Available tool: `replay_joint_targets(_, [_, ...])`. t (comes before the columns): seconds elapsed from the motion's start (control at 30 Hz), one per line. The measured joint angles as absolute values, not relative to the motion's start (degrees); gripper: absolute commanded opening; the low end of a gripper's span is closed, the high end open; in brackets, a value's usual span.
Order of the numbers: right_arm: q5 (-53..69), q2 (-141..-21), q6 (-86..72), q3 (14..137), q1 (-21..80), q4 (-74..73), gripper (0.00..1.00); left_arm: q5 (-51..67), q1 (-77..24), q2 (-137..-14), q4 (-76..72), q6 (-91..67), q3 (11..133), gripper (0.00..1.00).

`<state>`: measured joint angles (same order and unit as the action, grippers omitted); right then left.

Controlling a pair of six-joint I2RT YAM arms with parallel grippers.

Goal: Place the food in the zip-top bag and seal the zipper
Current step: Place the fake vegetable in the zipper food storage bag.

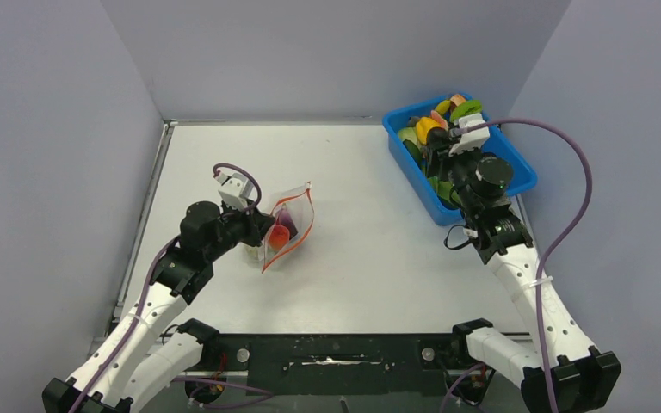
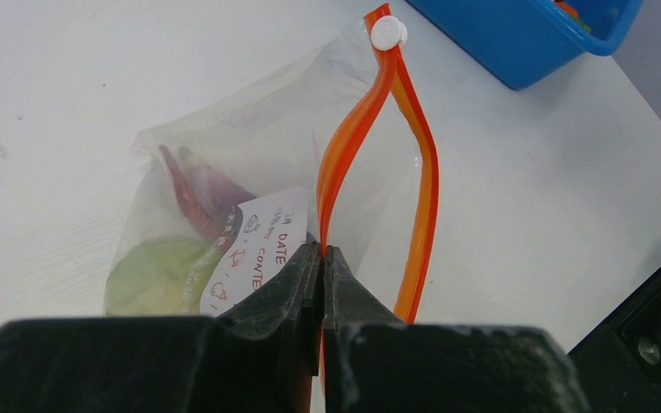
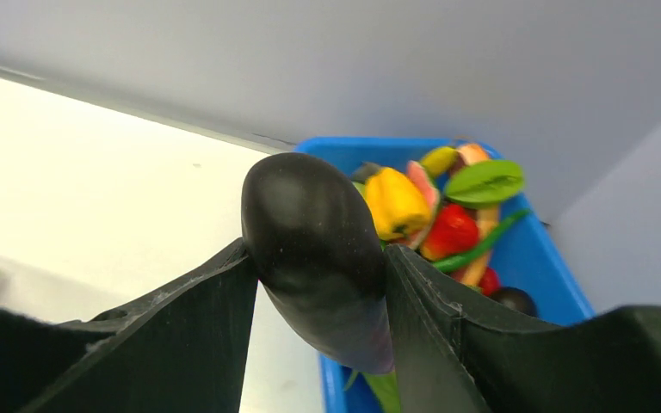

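Zip-top bag (image 1: 297,205), seen from above, sits mouth-open on the table (image 1: 370,267) left of centre; it looks like limp, light film. At the left wrist, the left hand (image 2: 321,254) is clenched on its stiffer orange zipper (image 2: 344,155), the sensible place to hold. At the right wrist, the right hand (image 3: 318,254) grasps a smooth, probably slippery eggplant (image 3: 310,198) mid-body near the blue tub (image 3: 559,275).

Clear crinkly bag (image 2: 250,129) on the table (image 2: 95,86), mouth gaping, orange zipper (image 2: 344,155) unsealed and bowed apart, red chili (image 2: 185,194) and round green fruit (image 2: 159,271) inside, dark eggplant (image 3: 310,206) pinched in the right gripper (image 3: 317,251), yellow pepper (image 3: 396,202) with other toy food in the blue tub (image 3: 542,258)
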<state>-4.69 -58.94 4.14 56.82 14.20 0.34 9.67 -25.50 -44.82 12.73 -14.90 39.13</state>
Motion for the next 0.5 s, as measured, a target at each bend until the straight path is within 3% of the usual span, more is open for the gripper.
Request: replay_joint_targets(0.5, [26.5,-50.5,-0.4,47.4,22.7,12.3,0.37,14.3,-25.4,-46.3,10.1,-21.2,39.1,0.0])
